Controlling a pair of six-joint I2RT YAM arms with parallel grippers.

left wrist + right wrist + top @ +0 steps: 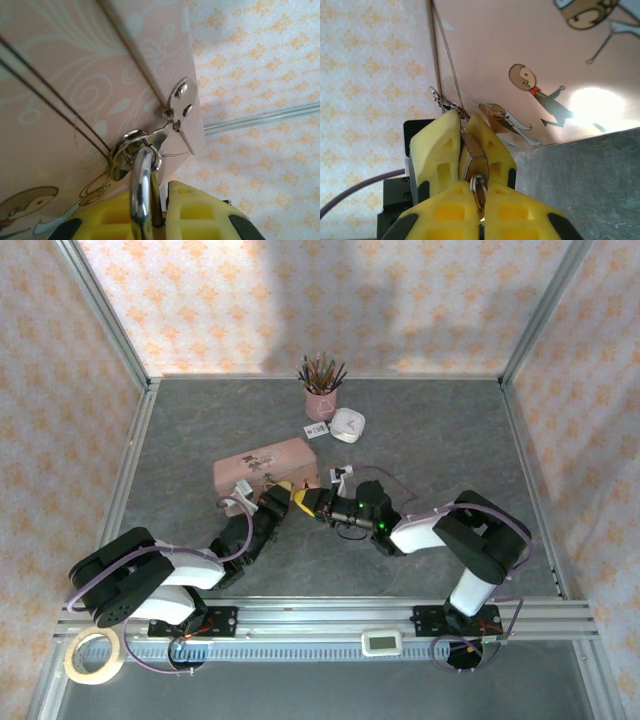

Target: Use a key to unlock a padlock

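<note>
The padlock's silver shackle (140,192) hangs through the hasp (129,150) of a pink illustrated tin (265,465). My left gripper (162,205) is shut on the padlock, one yellow finger on each side of it. From the right wrist, the brass padlock body (479,156) sits between the left gripper's fingers (436,150). My right gripper (481,197) is shut on the key, directly below the padlock's bottom face. The key's silver ring (479,191) pokes out between the pads and the blade is hidden. From above, both grippers (283,502) (320,503) meet at the tin's front.
A pink cup of pencils (321,398), a white round object (348,425) and a small card (317,430) stand behind the tin. A tape roll (95,655) lies by the left base. Metal frame posts and patterned walls enclose the grey table (450,450).
</note>
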